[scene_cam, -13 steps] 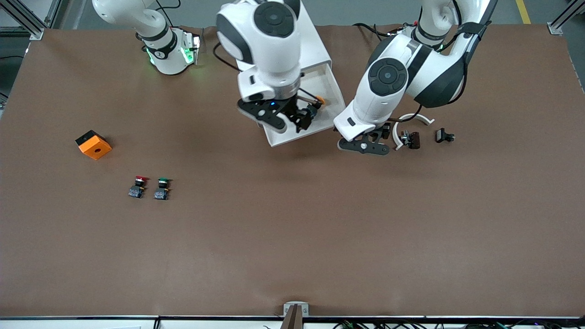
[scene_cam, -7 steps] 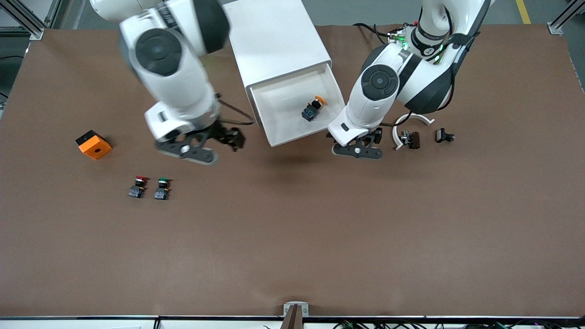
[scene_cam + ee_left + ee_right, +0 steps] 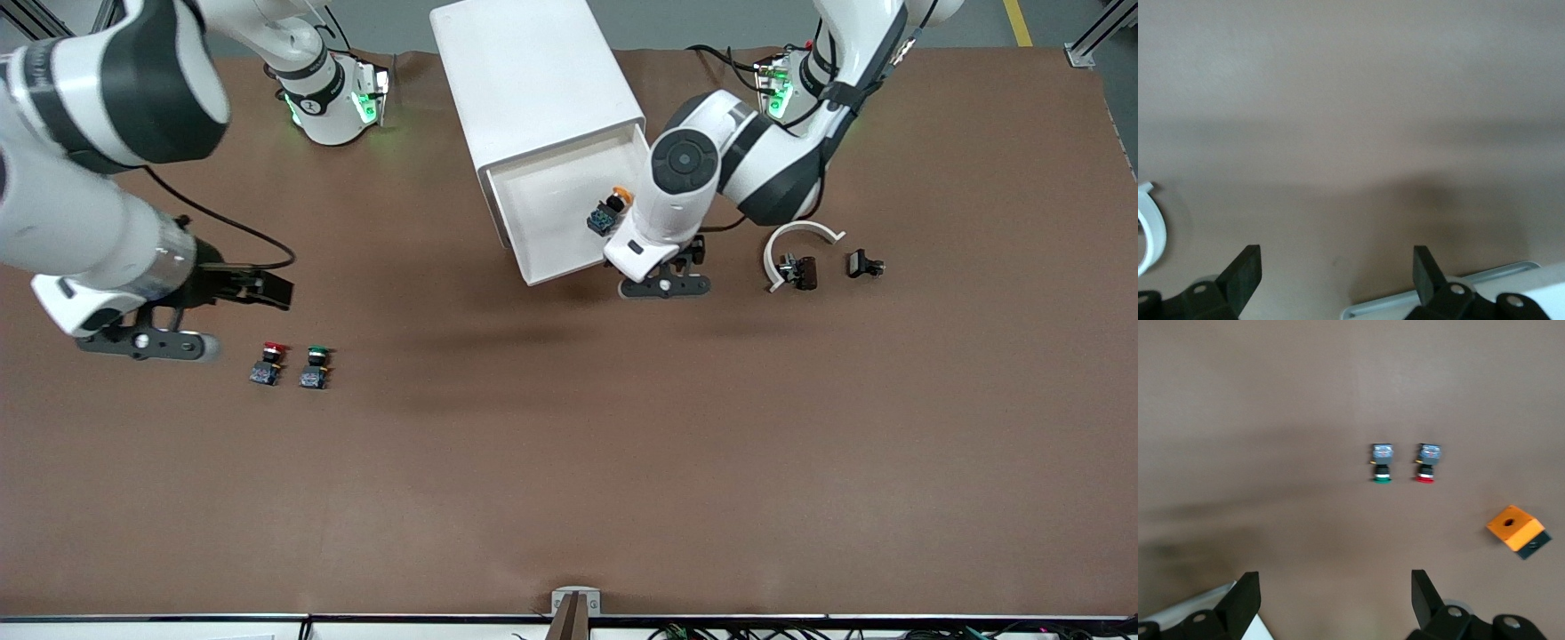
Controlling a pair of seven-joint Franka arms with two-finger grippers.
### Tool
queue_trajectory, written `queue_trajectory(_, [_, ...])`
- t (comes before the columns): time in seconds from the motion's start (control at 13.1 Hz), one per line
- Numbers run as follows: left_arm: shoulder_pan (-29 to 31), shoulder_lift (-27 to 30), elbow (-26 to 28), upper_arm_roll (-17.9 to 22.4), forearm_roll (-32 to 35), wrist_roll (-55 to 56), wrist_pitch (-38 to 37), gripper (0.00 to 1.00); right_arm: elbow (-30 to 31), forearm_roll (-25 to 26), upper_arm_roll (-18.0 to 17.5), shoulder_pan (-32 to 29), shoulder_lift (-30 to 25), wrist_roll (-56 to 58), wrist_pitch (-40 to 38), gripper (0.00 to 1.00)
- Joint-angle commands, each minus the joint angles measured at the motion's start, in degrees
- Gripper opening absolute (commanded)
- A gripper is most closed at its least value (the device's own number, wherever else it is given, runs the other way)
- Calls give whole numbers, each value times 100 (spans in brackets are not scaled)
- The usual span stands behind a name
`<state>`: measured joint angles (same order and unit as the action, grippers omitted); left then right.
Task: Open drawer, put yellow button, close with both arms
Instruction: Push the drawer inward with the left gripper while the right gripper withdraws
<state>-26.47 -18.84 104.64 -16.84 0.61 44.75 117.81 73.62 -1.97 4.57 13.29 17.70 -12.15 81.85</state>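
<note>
Drawer [image 3: 569, 209] stands open with the yellow button [image 3: 608, 212] inside. My left gripper [image 3: 1335, 277] gapes empty at its front edge; my right gripper [image 3: 1331, 600] gapes empty above the table [image 3: 569, 462].

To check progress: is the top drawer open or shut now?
Open: the drawer is pulled out of the cabinet, the yellow button lying inside.

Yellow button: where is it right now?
In the front view, the yellow button lies inside the open top drawer, at the corner toward the left arm's end, beside the left gripper.
</note>
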Motion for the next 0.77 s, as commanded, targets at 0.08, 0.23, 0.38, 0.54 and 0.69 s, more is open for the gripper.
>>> queue_trajectory(0.08, [-7,65,302,-389,9,183,-12,100,56,39,-96,-755,-187,1238,-205,100])
queue_trajectory(0.23, [1,100,312,-547,-8,183,-152,100,56,127,-96,-1081,-205,1871,-231,100])
queue_trajectory(0.38, [1,109,312,-706,-87,183,-180,100,56,250,-96,-1354,-205,2346,-231,100])
queue_trajectory(0.54, [-7,74,312,-847,-149,201,-180,100,48,268,-96,-1548,-214,2664,-231,100])
queue_trajectory(0.69, [-34,21,277,-917,-149,262,-180,100,30,294,-87,-1575,-196,2648,-231,100])
